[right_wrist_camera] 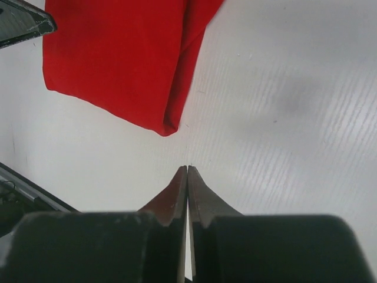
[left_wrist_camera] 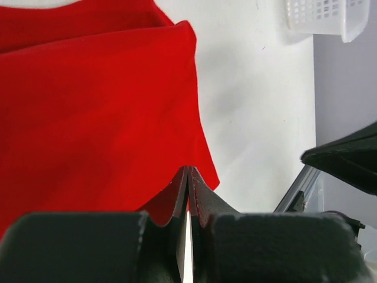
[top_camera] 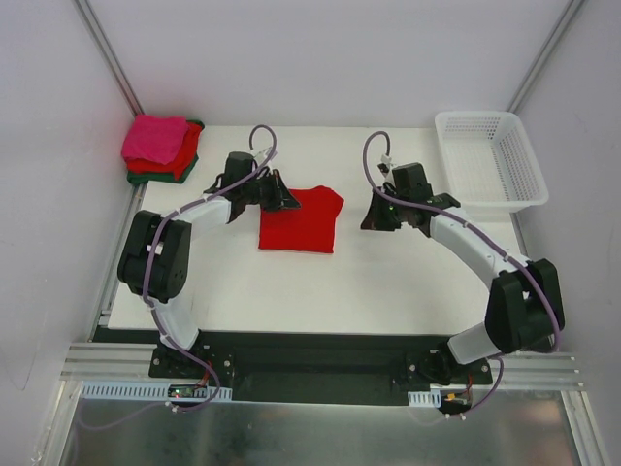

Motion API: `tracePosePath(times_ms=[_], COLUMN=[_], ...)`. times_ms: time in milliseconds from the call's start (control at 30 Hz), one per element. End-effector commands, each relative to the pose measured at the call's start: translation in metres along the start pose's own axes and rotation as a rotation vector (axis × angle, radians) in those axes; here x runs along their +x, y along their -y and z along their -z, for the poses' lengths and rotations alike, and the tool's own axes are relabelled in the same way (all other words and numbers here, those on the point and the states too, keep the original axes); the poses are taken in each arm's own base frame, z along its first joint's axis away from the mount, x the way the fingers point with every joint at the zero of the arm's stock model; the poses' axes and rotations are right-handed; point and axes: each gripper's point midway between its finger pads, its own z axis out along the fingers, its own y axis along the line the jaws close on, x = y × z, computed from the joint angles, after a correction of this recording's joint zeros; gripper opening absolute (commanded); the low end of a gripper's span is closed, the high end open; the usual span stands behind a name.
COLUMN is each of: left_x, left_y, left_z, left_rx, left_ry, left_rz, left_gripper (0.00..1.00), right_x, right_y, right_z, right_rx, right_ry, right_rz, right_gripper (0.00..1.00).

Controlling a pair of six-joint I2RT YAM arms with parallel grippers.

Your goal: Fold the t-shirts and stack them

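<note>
A bright red t-shirt (top_camera: pixel 301 221) lies folded flat in the middle of the white table. It also shows in the left wrist view (left_wrist_camera: pixel 94 106) and the right wrist view (right_wrist_camera: pixel 118 53). My left gripper (top_camera: pixel 287 199) is above the back middle of the shirt. Its jaws are shut (left_wrist_camera: pixel 188 168) in the air, with no cloth seen between them. My right gripper (top_camera: pixel 374 218) is just right of the shirt, shut and empty (right_wrist_camera: pixel 187 168) over bare table a little short of the shirt's corner. A stack of folded t-shirts (top_camera: pixel 160 150) sits at the back left: hot pink on top, red, then dark green.
A white lattice basket (top_camera: pixel 490 160) stands at the back right corner and also shows in the left wrist view (left_wrist_camera: pixel 321 15). The white table (top_camera: pixel 388 291) ends in a metal rail at the front. Grey walls close in the sides.
</note>
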Motion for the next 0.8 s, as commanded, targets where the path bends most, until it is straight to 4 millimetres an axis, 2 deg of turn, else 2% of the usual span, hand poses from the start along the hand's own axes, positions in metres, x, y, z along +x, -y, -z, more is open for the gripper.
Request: tracePosePath(times_ms=[0, 67, 100, 167, 200, 267, 300, 333, 367, 400, 433, 467, 633, 767], left_x=[-0.016, -0.016, -0.019, -0.024, -0.028, -0.033, -0.034, -0.038, -0.039, -0.04, -0.039, -0.042, -0.04, -0.04], left_y=[0.017, 0.015, 0.012, 0.009, 0.006, 0.0, -0.001, -0.006, -0.008, -0.01, -0.015, -0.015, -0.026, -0.037], left_z=[-0.001, -0.003, -0.002, -0.001, 0.001, 0.001, 0.001, 0.001, 0.001, 0.001, -0.001, -0.001, -0.012, -0.019], left_rx=[0.106, 0.105, 0.103, 0.099, 0.098, 0.1, 0.109, 0.112, 0.122, 0.128, 0.137, 0.151, 0.174, 0.17], left_ry=[0.051, 0.052, 0.059, 0.075, 0.083, 0.093, 0.091, 0.103, 0.103, 0.104, 0.095, 0.106, 0.094, 0.092], left_rz=[-0.036, -0.029, -0.027, -0.025, -0.021, -0.012, -0.007, 0.007, 0.014, 0.023, 0.05, 0.047, 0.095, 0.126], left_gripper=[0.0, 0.0, 0.0, 0.0, 0.0, 0.0, 0.0, 0.0, 0.0, 0.0, 0.0, 0.0, 0.0, 0.0], right_x=[-0.032, -0.044, -0.043, -0.067, -0.066, -0.089, -0.094, -0.092, -0.107, -0.11, -0.11, -0.119, -0.119, -0.106], right_y=[-0.023, -0.035, -0.031, -0.051, -0.053, -0.068, -0.069, -0.07, -0.078, -0.08, -0.077, -0.082, -0.085, -0.075], right_z=[-0.021, -0.032, -0.047, -0.052, -0.064, -0.071, -0.075, -0.085, -0.085, -0.085, -0.094, -0.095, -0.11, -0.131], right_rx=[-0.1, -0.154, -0.162, -0.25, -0.293, -0.377, -0.405, -0.447, -0.495, -0.535, -0.552, -0.597, -0.687, -0.686], right_ry=[0.026, 0.027, -0.003, 0.02, -0.012, 0.021, 0.022, -0.008, 0.028, 0.021, 0.009, 0.036, -0.024, -0.062], right_rz=[0.014, 0.005, -0.019, -0.037, -0.055, -0.088, -0.105, -0.132, -0.146, -0.167, -0.192, -0.181, -0.266, -0.301], right_gripper=[0.01, 0.01, 0.01, 0.01, 0.01, 0.01, 0.01, 0.01, 0.02, 0.01, 0.01, 0.01, 0.02, 0.01])
